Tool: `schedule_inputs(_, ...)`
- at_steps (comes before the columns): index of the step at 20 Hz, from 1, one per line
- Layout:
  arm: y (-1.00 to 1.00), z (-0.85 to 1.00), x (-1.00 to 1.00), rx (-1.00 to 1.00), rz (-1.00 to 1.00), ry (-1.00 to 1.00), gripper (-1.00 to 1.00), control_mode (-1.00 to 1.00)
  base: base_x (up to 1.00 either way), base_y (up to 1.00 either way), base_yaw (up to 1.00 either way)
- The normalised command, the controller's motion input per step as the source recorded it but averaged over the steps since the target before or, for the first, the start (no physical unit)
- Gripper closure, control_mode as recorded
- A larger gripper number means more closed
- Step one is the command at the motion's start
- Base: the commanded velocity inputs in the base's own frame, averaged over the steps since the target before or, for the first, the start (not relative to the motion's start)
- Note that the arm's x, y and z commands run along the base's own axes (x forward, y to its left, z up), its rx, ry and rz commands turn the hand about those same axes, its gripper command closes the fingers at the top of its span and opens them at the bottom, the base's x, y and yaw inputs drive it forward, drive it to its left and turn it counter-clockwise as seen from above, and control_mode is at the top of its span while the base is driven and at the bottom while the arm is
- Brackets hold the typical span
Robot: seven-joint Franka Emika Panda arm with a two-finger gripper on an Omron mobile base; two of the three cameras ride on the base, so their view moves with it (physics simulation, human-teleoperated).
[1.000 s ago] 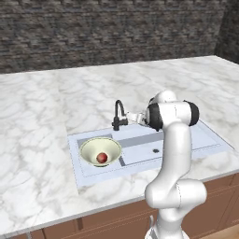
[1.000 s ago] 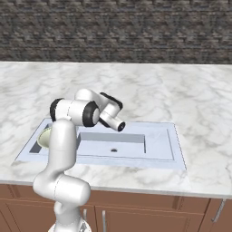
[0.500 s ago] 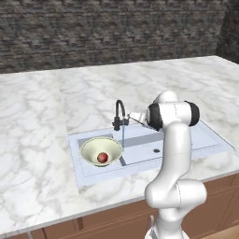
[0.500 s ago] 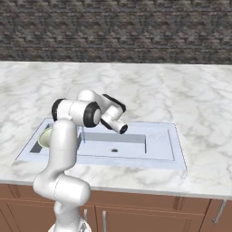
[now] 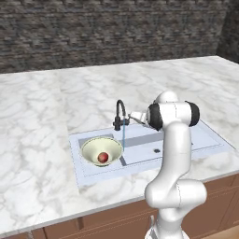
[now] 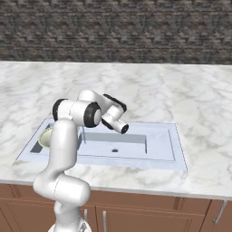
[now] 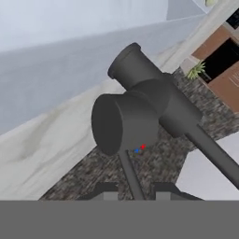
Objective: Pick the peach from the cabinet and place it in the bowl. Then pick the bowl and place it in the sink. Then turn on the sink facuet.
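The gripper [image 7: 131, 190] sits right at the black sink facuet [image 5: 120, 115], its fingertips [image 7: 106, 190] drawn narrow with the tap's thin lever passing between them and the tap body just ahead. A thin blue stream drops from the spout into the sink [image 5: 186, 140]. The bowl [image 5: 93, 145] rests in the left basin, peach [image 5: 103, 157] inside, apart from the gripper.

Open right basin of the sink [image 5: 186, 140] — left basin blocked by the bowl [image 5: 101, 150], faucet [image 5: 120, 114] between.
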Motion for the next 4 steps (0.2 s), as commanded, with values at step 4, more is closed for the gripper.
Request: schedule_inputs(4, -0.01, 0.00, 0.00, 0.01, 0.00, 0.00, 1.00, -1.00, 0.00, 0.00, 0.00)
